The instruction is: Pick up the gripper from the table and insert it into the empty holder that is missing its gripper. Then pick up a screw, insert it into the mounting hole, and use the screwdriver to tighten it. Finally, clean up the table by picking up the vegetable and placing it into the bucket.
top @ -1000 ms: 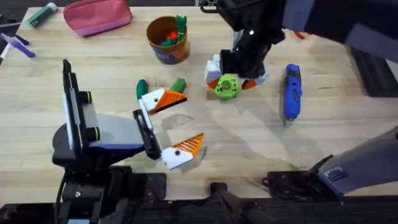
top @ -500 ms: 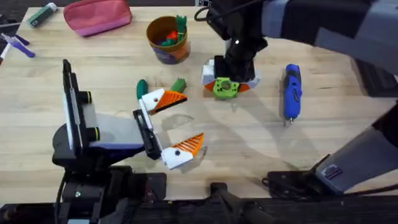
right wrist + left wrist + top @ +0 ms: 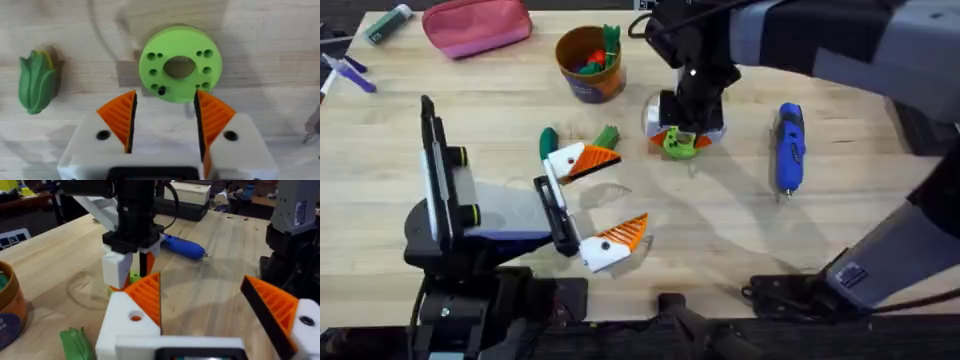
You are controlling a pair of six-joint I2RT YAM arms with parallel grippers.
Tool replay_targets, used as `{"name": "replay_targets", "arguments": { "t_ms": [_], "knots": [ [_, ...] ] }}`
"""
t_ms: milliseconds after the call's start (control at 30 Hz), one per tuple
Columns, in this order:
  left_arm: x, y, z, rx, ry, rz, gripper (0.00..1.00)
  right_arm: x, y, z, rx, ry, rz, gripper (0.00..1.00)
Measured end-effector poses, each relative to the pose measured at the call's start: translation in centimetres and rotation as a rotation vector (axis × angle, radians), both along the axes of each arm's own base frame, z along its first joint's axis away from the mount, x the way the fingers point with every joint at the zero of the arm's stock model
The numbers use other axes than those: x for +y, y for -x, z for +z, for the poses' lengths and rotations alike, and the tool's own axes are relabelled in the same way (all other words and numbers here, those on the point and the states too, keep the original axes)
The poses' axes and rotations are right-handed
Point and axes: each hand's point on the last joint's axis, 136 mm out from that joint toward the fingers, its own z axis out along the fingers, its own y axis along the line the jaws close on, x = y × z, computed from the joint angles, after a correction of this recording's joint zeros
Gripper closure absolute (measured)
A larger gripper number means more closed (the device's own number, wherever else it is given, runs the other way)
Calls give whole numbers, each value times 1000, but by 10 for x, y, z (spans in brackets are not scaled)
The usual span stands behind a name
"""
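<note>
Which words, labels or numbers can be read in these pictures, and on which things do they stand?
No text can be read with certainty.
Cup: its dark blue band bears pale marks, too blurred to read.
Right arm: a small label with dark lines, too small to read.
Right arm's base in the overhead view: a blue and white sticker, unreadable.
Blue screwdriver: no readable marking.
Green disc: holes, no writing.

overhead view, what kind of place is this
Most likely a robotics lab workbench. Two robot arms work over a pale wooden table that carries a blue electric screwdriver, a green disc with mounting holes and toy vegetables in an orange cup. The left wrist view shows equipment cases on benches behind.
</note>
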Motion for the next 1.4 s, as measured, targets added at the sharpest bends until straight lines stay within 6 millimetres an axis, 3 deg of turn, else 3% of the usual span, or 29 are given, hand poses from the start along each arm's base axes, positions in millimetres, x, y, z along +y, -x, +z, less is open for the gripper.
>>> {"name": "replay_targets", "arguments": {
  "t_ms": [567,1400],
  "knots": [
    [0,0,0,0,0,0,15,-2,-1,-7,6,21,-13,536],
    [0,0,0,-1,0,0,15,-1,-2,-11,2,36,-8,597]
  ]
}}
